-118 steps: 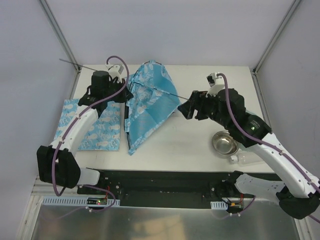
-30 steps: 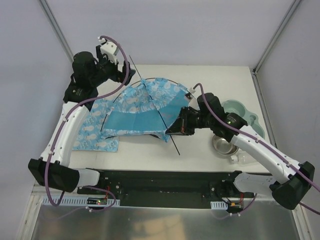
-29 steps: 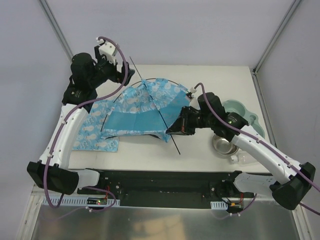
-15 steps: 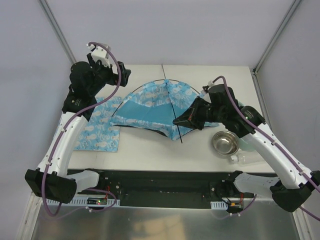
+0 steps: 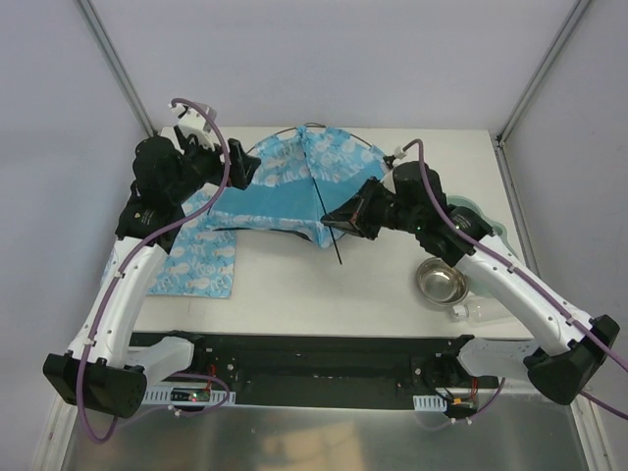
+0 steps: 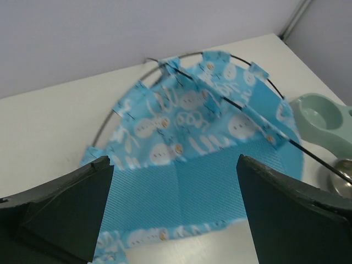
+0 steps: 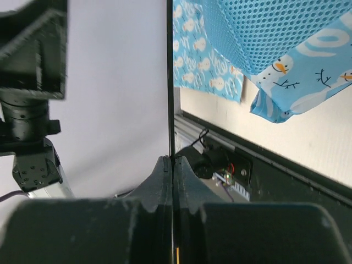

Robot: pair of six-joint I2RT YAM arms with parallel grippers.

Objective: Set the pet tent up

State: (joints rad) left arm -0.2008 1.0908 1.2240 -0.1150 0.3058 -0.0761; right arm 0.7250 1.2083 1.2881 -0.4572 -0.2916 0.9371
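Note:
The pet tent (image 5: 294,182) is blue fabric with white snowman print, spread into a low dome at the back middle of the table, with two thin black poles crossing over it. My right gripper (image 5: 345,218) is shut on one black pole (image 5: 334,245) at the tent's near right corner; the pole's end sticks out toward me. In the right wrist view the pole (image 7: 170,82) runs straight out of the closed jaws of my right gripper (image 7: 171,160). My left gripper (image 5: 240,162) stands open at the tent's left side, above the fabric (image 6: 203,148), touching nothing.
A flat mat (image 5: 191,260) of the same print lies front left, partly under the tent. A steel bowl (image 5: 442,283), a pale green feeder (image 5: 483,221) and a small clear bottle (image 5: 476,312) sit on the right, under my right arm.
The right gripper has closed on the pole and moved left. The left gripper has come up, close to the tent's left side.

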